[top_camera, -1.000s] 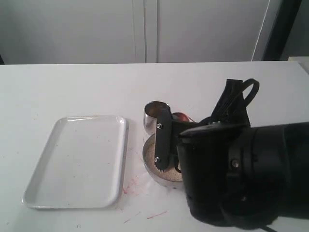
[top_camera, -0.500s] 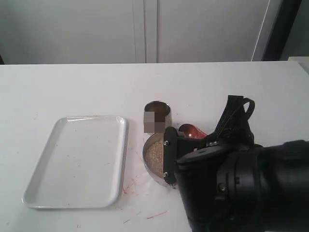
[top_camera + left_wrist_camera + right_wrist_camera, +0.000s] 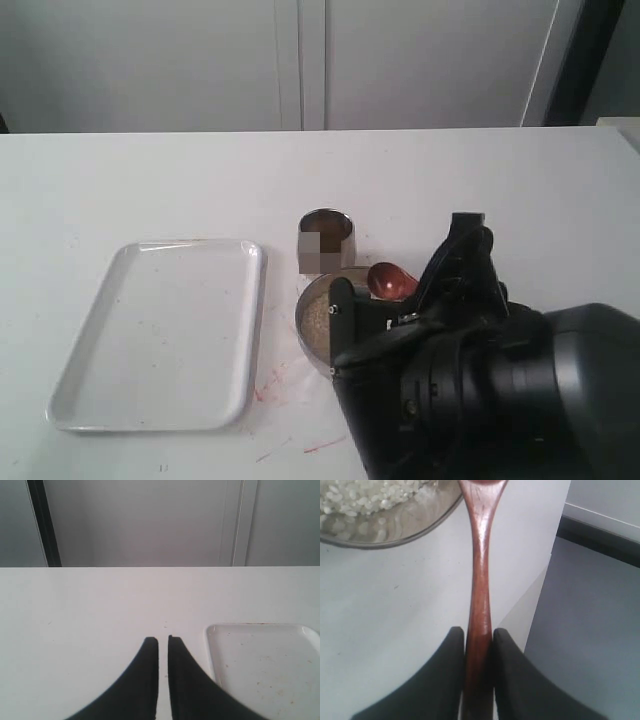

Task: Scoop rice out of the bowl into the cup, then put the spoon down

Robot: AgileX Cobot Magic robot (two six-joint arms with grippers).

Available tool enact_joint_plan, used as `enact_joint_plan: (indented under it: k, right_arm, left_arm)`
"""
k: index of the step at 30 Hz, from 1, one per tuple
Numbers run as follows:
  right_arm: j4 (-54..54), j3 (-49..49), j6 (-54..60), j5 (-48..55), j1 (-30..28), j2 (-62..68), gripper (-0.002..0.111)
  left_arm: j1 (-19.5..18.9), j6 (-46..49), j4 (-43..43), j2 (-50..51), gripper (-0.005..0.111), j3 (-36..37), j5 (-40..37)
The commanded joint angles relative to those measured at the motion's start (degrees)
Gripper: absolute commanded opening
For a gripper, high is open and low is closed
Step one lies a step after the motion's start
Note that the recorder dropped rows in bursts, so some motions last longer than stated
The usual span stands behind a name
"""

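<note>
The wooden spoon (image 3: 480, 575) runs straight out from my right gripper (image 3: 478, 632), which is shut on its slim handle. Its reddish scoop (image 3: 390, 282) hangs to the right of the steel bowl (image 3: 306, 338), just past the rim. The bowl (image 3: 395, 532) holds pale rice (image 3: 355, 497), which is also partly visible as rice (image 3: 318, 318) in the exterior view. The small steel cup (image 3: 325, 238) stands just behind the bowl. My left gripper (image 3: 162, 641) hovers over bare table with its fingers almost touching and nothing between them.
A white rectangular tray (image 3: 160, 330) lies left of the bowl, and its corner (image 3: 260, 665) is beside the left gripper. The bulky black right arm (image 3: 500, 390) hides the bowl's right half. The table edge (image 3: 555, 560) drops off near the spoon.
The right arm has lowered a little, keeping the spoon scoop beside the bowl's right rim. Less of the rice shows.
</note>
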State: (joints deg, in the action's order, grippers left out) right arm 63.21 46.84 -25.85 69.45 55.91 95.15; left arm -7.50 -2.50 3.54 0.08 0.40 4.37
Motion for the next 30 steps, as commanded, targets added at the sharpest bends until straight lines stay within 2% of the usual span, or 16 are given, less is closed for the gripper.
enact_joint_plan:
  k: [1,20,30]
  right_arm:
    - [0.2,-0.1,-0.5,-0.5,-1.2,0.4,0.0]
    - [-1.1,0.2,-0.5,-3.4,-1.3,3.6,0.0]
    - [-6.5,5.2,3.6,-3.9,-1.3,3.8,0.0]
  left_arm:
    - [0.2,-0.3,0.3,-0.1,0.014,-0.4,0.3]
    - [0.2,-0.3,0.3,-0.1,0.014,-0.4,0.3]
    - [0.2,-0.3,0.3,-0.1,0.014,-0.4,0.3]
